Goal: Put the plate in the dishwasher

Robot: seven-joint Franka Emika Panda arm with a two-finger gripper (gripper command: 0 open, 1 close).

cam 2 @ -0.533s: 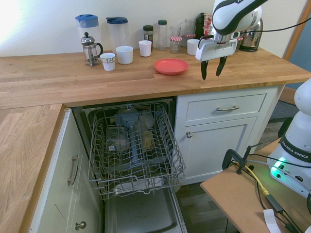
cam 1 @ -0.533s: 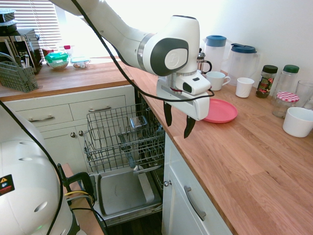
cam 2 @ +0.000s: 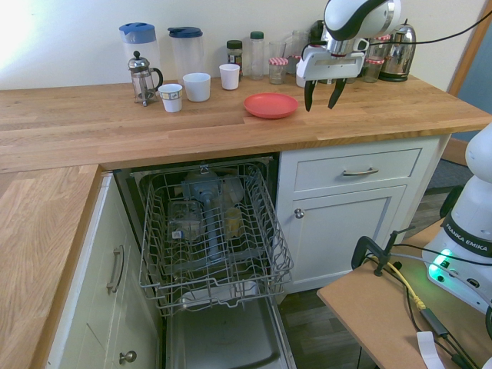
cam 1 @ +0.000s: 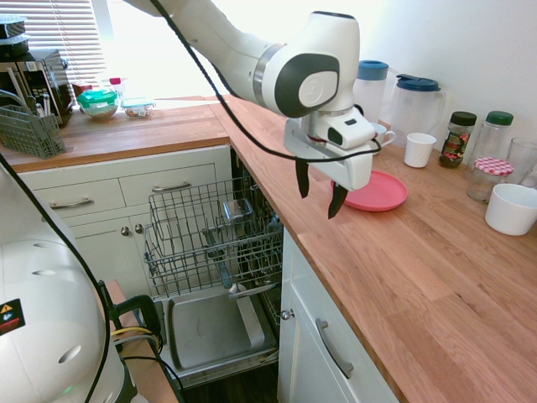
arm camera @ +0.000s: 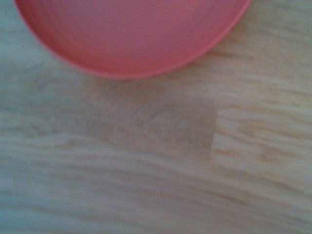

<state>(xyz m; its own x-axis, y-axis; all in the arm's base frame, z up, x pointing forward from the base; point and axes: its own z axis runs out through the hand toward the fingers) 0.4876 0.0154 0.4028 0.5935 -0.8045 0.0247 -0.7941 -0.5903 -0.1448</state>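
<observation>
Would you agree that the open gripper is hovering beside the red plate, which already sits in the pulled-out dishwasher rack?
Not quite: the plate lies flat on the wooden counter, not in the dishwasher rack, as the second exterior view shows. The rest holds: the gripper is open and hovers beside the plate, and the rack is pulled out.

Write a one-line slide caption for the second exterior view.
Open gripper hovers beside the coral plate on the wooden counter, above the open dishwasher.

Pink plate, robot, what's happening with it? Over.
Gripper open, empty, hovering beside the round coral-pink plastic plate. Plate flat on the wooden counter, untouched. Dishwasher's grey wire rack pulled out, nothing blocking.
</observation>
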